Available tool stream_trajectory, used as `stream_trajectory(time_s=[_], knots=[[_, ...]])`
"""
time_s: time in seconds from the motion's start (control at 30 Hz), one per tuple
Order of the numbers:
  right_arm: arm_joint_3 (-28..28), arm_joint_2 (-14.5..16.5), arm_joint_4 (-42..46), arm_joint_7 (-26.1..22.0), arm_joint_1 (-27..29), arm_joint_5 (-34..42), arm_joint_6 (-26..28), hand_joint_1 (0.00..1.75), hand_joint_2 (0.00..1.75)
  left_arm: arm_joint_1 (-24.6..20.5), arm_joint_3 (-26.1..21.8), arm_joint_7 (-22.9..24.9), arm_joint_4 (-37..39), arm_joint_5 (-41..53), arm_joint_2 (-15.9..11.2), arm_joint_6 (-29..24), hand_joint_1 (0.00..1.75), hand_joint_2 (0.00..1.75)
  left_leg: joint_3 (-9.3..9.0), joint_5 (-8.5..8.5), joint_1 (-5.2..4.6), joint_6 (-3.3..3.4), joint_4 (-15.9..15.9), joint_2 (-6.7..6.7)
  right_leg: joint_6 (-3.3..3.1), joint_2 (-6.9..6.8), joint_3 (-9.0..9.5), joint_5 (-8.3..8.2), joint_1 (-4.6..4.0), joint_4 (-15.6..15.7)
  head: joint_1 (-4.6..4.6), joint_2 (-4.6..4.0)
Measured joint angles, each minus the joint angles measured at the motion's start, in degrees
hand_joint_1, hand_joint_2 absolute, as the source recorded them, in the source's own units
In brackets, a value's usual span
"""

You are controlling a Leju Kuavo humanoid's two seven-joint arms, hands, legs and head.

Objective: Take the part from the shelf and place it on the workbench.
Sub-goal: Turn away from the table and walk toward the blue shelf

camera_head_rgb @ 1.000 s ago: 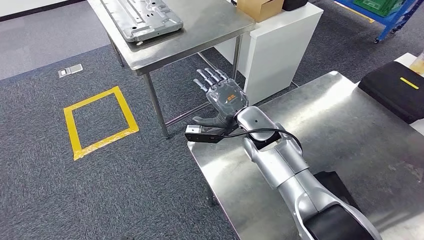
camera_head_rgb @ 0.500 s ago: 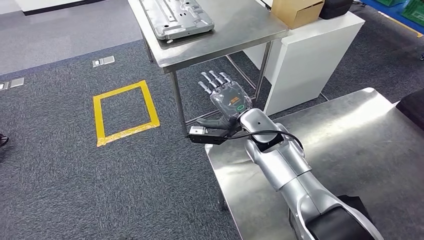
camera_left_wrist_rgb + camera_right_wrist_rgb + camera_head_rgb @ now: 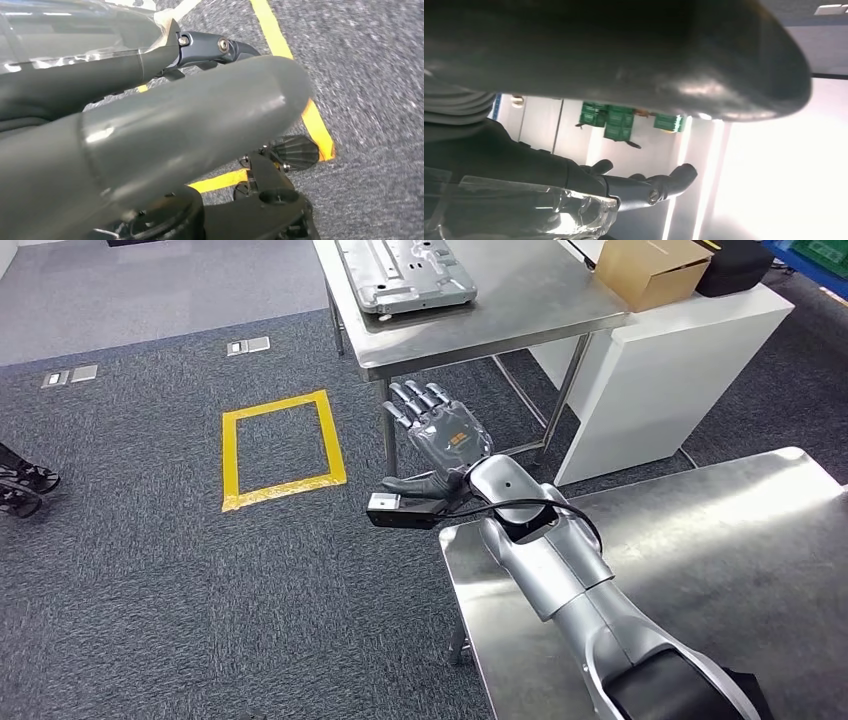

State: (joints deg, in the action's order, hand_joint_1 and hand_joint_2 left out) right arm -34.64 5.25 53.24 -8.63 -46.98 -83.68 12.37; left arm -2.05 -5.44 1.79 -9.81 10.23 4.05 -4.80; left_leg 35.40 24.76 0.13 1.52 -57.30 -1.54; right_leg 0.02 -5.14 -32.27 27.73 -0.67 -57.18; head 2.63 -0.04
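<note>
From the head we see black mechanical feet [image 3: 20, 485] at the far left edge of the carpet, then a yellow tape square [image 3: 283, 448] on the floor. The left wrist view shows other yellow tape up close beneath the left hand [image 3: 150, 130]. Its thick thumb and a dark finger lie stretched out with nothing between them, so we read that hand as empty and unclenched.

Right of the square stands the far steel table [image 3: 560, 300], and the part [image 3: 405, 275], a grey metal plate, lies flat on its left end. It is well apart from both hands.

In front of that table the right hand [image 3: 440, 435] hangs in the air past the left corner of the near steel bench [image 3: 720, 560]. Its back faces us, its fingers are spread and point away, its thumb sticks out to the left, and it holds nothing. The silver arm reaches it from the lower right across the bench.

Further right a cardboard box [image 3: 652, 270] sits on a white cabinet [image 3: 680, 370], just beside a black case [image 3: 735, 262]. We cannot tell what is inside either.

The right wrist view adds green crates [image 3: 616, 120] against a pale wall, with their contents too small to make out.
</note>
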Motion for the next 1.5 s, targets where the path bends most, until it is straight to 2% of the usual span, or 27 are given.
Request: stream_trajectory(time_s=[0.07, 0.13, 0.2, 0.23, 0.27, 0.33, 0.37, 0.43, 0.5, 0.57, 0.63, 0.7, 0.73, 0.77, 0.8, 0.87, 0.93, 1.0, 1.07, 1.13, 1.2, 1.23, 1.27, 1.3, 1.37, 1.43, 1.5], knots=[[-0.01, 0.19, 0.00, 0.00, -0.03, -0.07, 0.06, 0.00, 0.00, 0.01, -0.10, 0.10, 0.00, -0.03, 0.01, -0.04, 0.00, 0.00, -0.50, -0.40, 0.25, 0.70, 0.65, 0.90, 0.23, 1.58, -0.93, 1.47, 0.14, -2.49, -0.09, 0.00], [-0.01, 0.22, -0.11, 0.00, 0.10, -0.16, 0.10, 0.00, 0.00, -0.18, -0.30, 0.20, 0.00, -0.04, -0.01, -0.16, 0.00, 0.00, -0.72, -0.60, 0.38, 1.13, 0.89, 1.91, -0.02, 3.93, -4.26, 4.53, 0.50, -9.68, -0.25, 0.00], [-0.03, 0.10, -0.38, 0.00, 0.44, -0.26, 0.13, 0.00, 0.00, -0.25, -0.45, 0.29, 0.00, -0.05, -0.03, -0.30, 0.00, 0.00, -0.68, -0.62, 0.39, 1.24, 0.86, 3.25, 0.15, 4.74, -7.99, 6.69, 0.76, -16.68, -0.38, 0.00], [-0.05, 0.06, -0.51, 0.00, 0.56, -0.29, 0.13, 0.00, 0.00, -0.19, -0.48, 0.32, 0.00, -0.05, -0.01, -0.36, 0.00, 0.00, -0.68, -0.62, 0.39, 1.22, 0.83, 3.95, 0.55, 4.84, -8.52, 6.43, 0.86, -17.28, -0.40, 0.00], [-0.09, 0.06, -0.61, 0.00, 0.60, -0.31, 0.15, 0.00, 0.00, -0.13, -0.50, 0.35, 0.00, -0.05, 0.04, -0.41, 0.00, 0.00, -0.72, -0.60, 0.41, 1.18, 0.78, 4.62, 1.10, 4.96, -7.83, 5.23, 1.03, -15.40, -0.41, 0.00], [-0.21, 0.19, -0.70, 0.00, 0.47, -0.36, 0.22, 0.00, 0.00, -0.09, -0.58, 0.35, 0.00, -0.05, 0.16, -0.53, 0.00, 0.00, -0.70, -0.46, 0.43, 0.87, 0.50, 5.87, 2.13, 6.38, -4.10, 1.60, 1.63, -7.01, -0.42, 0.00], [-0.29, 0.31, -0.76, 0.00, 0.37, -0.41, 0.27, 0.00, 0.00, -0.11, -0.67, 0.34, 0.00, -0.04, 0.20, -0.59, 0.00, 0.00, -0.57, -0.35, 0.37, 0.58, 0.29, 6.40, 2.22, 7.13, -2.48, 0.27, 1.86, -3.53, -0.43, 0.00], [-0.43, 0.50, -0.97, 0.01, 0.22, -0.51, 0.36, 0.00, 0.00, -0.05, -0.88, 0.32, 0.00, -0.03, 0.20, -0.65, 0.00, 0.00, -0.12, -0.35, 0.37, -0.14, 0.07, 7.18, 1.63, 7.90, -1.30, -0.72, 1.85, -0.96, -0.43, 0.00], [-0.48, 0.74, -1.11, 0.02, 0.10, -0.57, 0.41, 0.00, 0.00, 0.11, -1.00, 0.31, 0.00, 0.03, 0.18, -0.65, 0.00, 0.00, 0.23, -0.46, 0.66, -0.84, 0.07, 7.45, 0.67, 7.06, -1.22, -1.05, 1.65, -0.79, -0.41, 0.00], [-0.49, 1.10, -1.14, 0.02, -0.09, -0.61, 0.45, 0.00, 0.00, 0.21, -1.03, 0.30, 0.00, 0.19, 0.16, -0.65, 0.00, 0.00, 1.13, 0.76, 0.73, -1.42, -1.81, 5.49, -0.20, 6.25, -1.04, -1.27, 1.78, -0.47, -0.21, 0.00], [-0.50, 1.30, -1.20, 0.05, -0.22, -0.66, 0.51, 0.00, 0.00, 0.13, -1.04, 0.26, 0.00, 0.39, 0.18, -0.61, 0.00, 0.00, 3.95, 3.98, 0.73, -1.86, -7.81, 2.93, -0.82, 5.26, -0.82, -1.21, 1.68, -0.33, 0.11, 0.00], [-0.50, 1.25, -1.43, 0.10, -0.21, -0.69, 0.56, 0.00, 0.00, 0.09, -1.04, 0.21, 0.00, 0.48, 0.24, -0.57, 0.00, 0.00, 7.51, 6.76, 0.93, -2.16, -14.81, 2.29, -1.12, 4.07, -0.77, -1.05, 1.39, -0.35, 0.22, 0.00], [-0.51, 1.22, -1.56, 0.13, -0.18, -0.71, 0.57, 0.00, 0.00, 0.12, -1.05, 0.20, 0.00, 0.48, 0.27, -0.56, 0.00, 0.00, 8.33, 6.87, 1.01, -2.24, -16.22, 2.21, -1.19, 3.49, -0.77, -0.98, 1.30, -0.36, 0.22, 0.00], [-0.51, 1.22, -1.66, 0.13, -0.17, -0.72, 0.60, 0.00, 0.00, 0.15, -1.07, 0.20, 0.00, 0.48, 0.28, -0.56, 0.00, 0.00, 7.86, 5.85, 1.06, -2.25, -15.19, 2.03, -1.22, 2.94, -0.75, -0.94, 1.25, -0.36, 0.23, 0.00], [-0.52, 1.23, -1.71, 0.13, -0.17, -0.73, 0.64, 0.00, 0.00, 0.16, -1.10, 0.20, 0.00, 0.49, 0.27, -0.57, 0.00, 0.00, 6.24, 4.09, 1.10, -2.22, -12.05, 1.57, -1.20, 2.46, -0.70, -0.87, 1.22, -0.37, 0.23, 0.00], [-0.50, 1.26, -1.75, 0.14, -0.24, -0.73, 0.75, 0.00, 0.00, 0.09, -1.17, 0.20, 0.00, 0.51, 0.28, -0.58, 0.00, 0.00, 1.95, 1.03, 0.98, -2.06, -4.06, -0.42, -0.95, 1.67, -0.57, -0.65, 0.94, -0.42, 0.25, 0.00], [-0.46, 1.25, -1.76, 0.15, -0.33, -0.73, 0.85, 0.00, 0.00, -0.02, -1.21, 0.20, 0.00, 0.52, 0.37, -0.60, 0.00, 0.00, 0.17, 0.23, 0.64, -1.66, -0.59, -1.30, -0.50, 1.00, -0.45, -0.39, 0.54, -0.42, 0.07, 0.00], [-0.45, 1.25, -1.80, 0.15, -0.38, -0.73, 0.92, 0.00, 0.00, -0.05, -1.23, 0.23, 0.00, 0.52, 0.44, -0.64, 0.00, 0.00, 0.23, 0.08, 0.36, -0.98, -0.40, -0.16, 0.06, 0.29, -0.30, -0.18, 0.38, -0.37, -0.12, 0.00], [-0.44, 1.29, -1.85, 0.08, -0.42, -0.72, 0.99, 0.00, 0.00, 0.03, -1.26, 0.32, 0.00, 0.52, 0.45, -0.67, 0.00, 0.00, -0.02, -0.23, 0.41, -0.17, -0.06, 0.83, 0.47, 1.36, -0.88, 0.82, 0.51, -1.87, -0.13, 0.00], [-0.42, 1.21, -2.01, -0.01, -0.44, -0.68, 1.10, 0.00, 0.00, -0.04, -1.32, 0.37, 0.00, 0.52, 0.39, -0.69, 0.00, 0.00, -0.17, -0.40, 0.53, 0.46, 0.12, 1.76, 0.20, 3.56, -3.73, 3.50, 0.71, -7.85, -0.30, 0.00], [-0.42, 0.98, -2.35, -0.04, -0.30, -0.66, 1.16, 0.00, 0.00, -0.13, -1.37, 0.38, 0.00, 0.52, 0.33, -0.69, 0.00, 0.00, -0.12, -0.40, 0.50, 0.70, 0.09, 2.99, -0.06, 4.52, -7.79, 6.16, 0.73, -15.73, -0.52, 0.00], [-0.42, 0.88, -2.55, -0.08, -0.21, -0.65, 1.16, 0.00, 0.00, -0.10, -1.39, 0.39, 0.00, 0.52, 0.33, -0.68, 0.00, 0.00, -0.11, -0.40, 0.49, 0.71, 0.06, 3.70, 0.10, 4.69, -8.93, 6.46, 0.74, -17.58, -0.54, 0.00], [-0.43, 0.82, -2.71, -0.11, -0.15, -0.64, 1.17, 0.00, 0.00, -0.06, -1.40, 0.39, 0.00, 0.52, 0.34, -0.67, 0.00, 0.00, -0.14, -0.39, 0.48, 0.71, 0.03, 4.40, 0.45, 4.86, -8.88, 5.77, 0.74, -16.97, -0.56, 0.00], [-0.43, 0.80, -2.81, -0.17, -0.14, -0.63, 1.18, 0.00, 0.00, -0.03, -1.40, 0.40, 0.00, 0.52, 0.37, -0.66, 0.00, 0.00, -0.20, -0.38, 0.48, 0.69, -0.01, 5.09, 0.87, 5.12, -7.62, 4.28, 0.77, -13.98, -0.56, 0.00], [-0.44, 0.81, -2.91, -0.28, -0.23, -0.61, 1.21, 0.00, 0.00, -0.03, -1.42, 0.40, 0.00, 0.52, 0.43, -0.65, 0.00, 0.00, -0.18, -0.29, 0.40, 0.49, -0.18, 6.36, 1.43, 6.85, -3.61, 0.74, 1.04, -5.48, -0.55, 0.00], [-0.44, 0.89, -3.00, -0.38, -0.34, -0.59, 1.27, 0.00, 0.00, 0.00, -1.44, 0.45, 0.00, 0.50, 0.45, -0.66, 0.00, 0.00, 0.07, -0.27, 0.34, 0.01, -0.30, 7.30, 1.06, 8.19, -1.56, -0.97, 1.18, -1.14, -0.50, 0.00], [-0.44, 1.07, -3.11, -0.42, -0.44, -0.58, 1.34, 0.00, 0.00, 0.13, -1.45, 0.53, 0.01, 0.48, 0.44, -0.68, 0.00, 0.00, 0.36, -0.46, 0.44, -0.67, -0.10, 8.02, 0.21, 7.71, -1.52, -1.24, 1.06, -0.86, -0.51, 0.00]])
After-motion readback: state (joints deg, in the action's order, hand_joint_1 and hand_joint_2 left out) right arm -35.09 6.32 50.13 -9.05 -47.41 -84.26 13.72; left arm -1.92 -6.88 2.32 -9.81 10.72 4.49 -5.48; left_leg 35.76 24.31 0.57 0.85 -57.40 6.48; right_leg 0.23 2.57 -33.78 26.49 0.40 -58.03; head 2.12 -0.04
